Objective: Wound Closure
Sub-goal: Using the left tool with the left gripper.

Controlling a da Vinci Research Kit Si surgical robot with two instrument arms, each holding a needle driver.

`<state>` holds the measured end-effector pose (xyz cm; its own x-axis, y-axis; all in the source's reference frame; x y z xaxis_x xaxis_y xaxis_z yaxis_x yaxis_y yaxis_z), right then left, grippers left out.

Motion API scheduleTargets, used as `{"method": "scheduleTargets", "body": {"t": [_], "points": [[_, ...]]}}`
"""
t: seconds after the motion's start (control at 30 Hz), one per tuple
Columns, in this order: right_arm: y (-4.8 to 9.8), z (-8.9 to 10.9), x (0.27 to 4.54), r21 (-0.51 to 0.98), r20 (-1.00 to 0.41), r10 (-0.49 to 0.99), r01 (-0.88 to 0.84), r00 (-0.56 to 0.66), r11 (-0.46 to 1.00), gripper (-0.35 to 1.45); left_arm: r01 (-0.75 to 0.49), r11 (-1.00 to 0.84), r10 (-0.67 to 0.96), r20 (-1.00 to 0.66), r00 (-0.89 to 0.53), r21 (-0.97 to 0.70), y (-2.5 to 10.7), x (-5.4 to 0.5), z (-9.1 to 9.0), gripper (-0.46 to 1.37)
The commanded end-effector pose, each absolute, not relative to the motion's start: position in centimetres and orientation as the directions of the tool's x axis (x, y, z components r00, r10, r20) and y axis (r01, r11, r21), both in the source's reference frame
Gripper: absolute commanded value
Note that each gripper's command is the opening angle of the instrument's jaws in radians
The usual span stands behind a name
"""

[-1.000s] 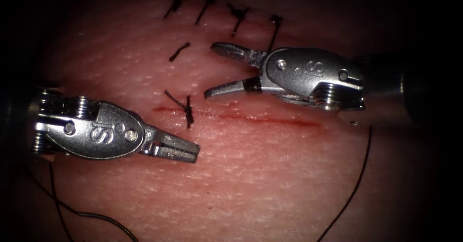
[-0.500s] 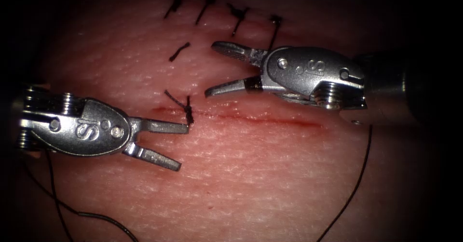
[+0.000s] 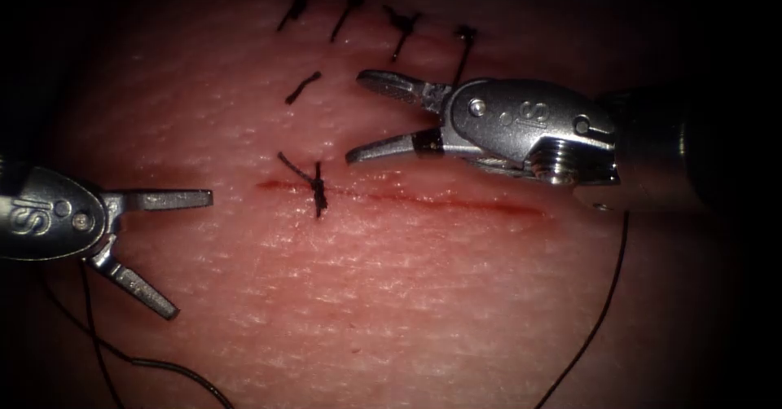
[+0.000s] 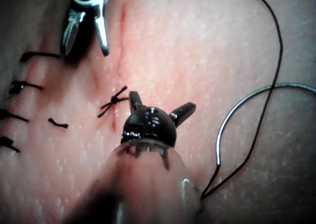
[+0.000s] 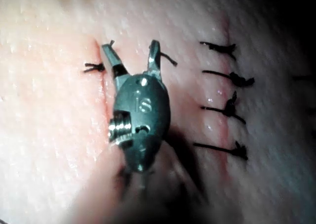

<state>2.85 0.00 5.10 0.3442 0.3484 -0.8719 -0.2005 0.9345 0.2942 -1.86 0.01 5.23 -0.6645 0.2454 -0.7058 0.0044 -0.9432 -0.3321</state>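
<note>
The cut [image 3: 440,203] runs across the tissue [image 3: 423,295], with one knotted stitch [image 3: 318,187] near its left end. My left tool [image 3: 189,254] sits at the far left, well away from the knot, jaws open and holding nothing. My right tool [image 3: 357,117] hovers just above the cut, jaws open and empty. In the left wrist view the curved needle [image 4: 237,108] lies free on the tissue with its thread [image 4: 269,110] attached, held by neither tool. That view also shows the right tool near the knot [image 4: 114,101]. The right tool [image 5: 131,50] stands over the cut.
A row of finished stitches [image 3: 350,10] crosses an older closed cut at the top. A short cut piece of thread [image 3: 303,88] lies below it. Loose thread curves along the lower left [image 3: 147,364] and down the right side [image 3: 603,311].
My left tool's jaws have gone from shut to wide open, and it has drawn back to the left, away from the knot. The right tool has stayed put.
</note>
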Motion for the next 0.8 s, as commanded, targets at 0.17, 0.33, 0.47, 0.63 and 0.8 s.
{"method": "scheduleTargets", "body": {"t": [0.17, 0.33, 0.47, 0.63, 0.8], "points": [[0.00, 5.10, 2.85, 0.295, -0.872, 0.348, -0.199, 0.344, 0.935, 0.90, 0.010, -0.945, 0.230, -0.687, -0.689, -0.326, -0.09, -1.79, 5.18, 0.70], [-0.01, 5.10, 2.85, 0.295, -0.872, 0.348, -0.198, 0.344, 0.935, 0.90, 0.002, -0.954, 0.212, -0.681, -0.701, -0.299, -0.35, -1.75, 5.13, 0.66], [0.00, 5.10, 2.85, 0.295, -0.872, 0.348, -0.199, 0.344, 0.935, 0.90, 0.006, -0.968, 0.169, -0.664, -0.728, -0.252, -0.60, -1.77, 5.04, 0.60], [0.00, 5.10, 2.85, 0.295, -0.872, 0.348, -0.199, 0.344, 0.935, 0.90, 0.039, -0.981, 0.092, -0.628, -0.772, -0.191, -0.84, -1.91, 4.91, 0.58], [-0.01, 5.10, 2.85, 0.295, -0.872, 0.348, -0.199, 0.344, 0.935, 0.90, 0.062, -0.985, 0.046, -0.598, -0.800, -0.159, -0.99, -2.07, 4.93, 0.58]]}}
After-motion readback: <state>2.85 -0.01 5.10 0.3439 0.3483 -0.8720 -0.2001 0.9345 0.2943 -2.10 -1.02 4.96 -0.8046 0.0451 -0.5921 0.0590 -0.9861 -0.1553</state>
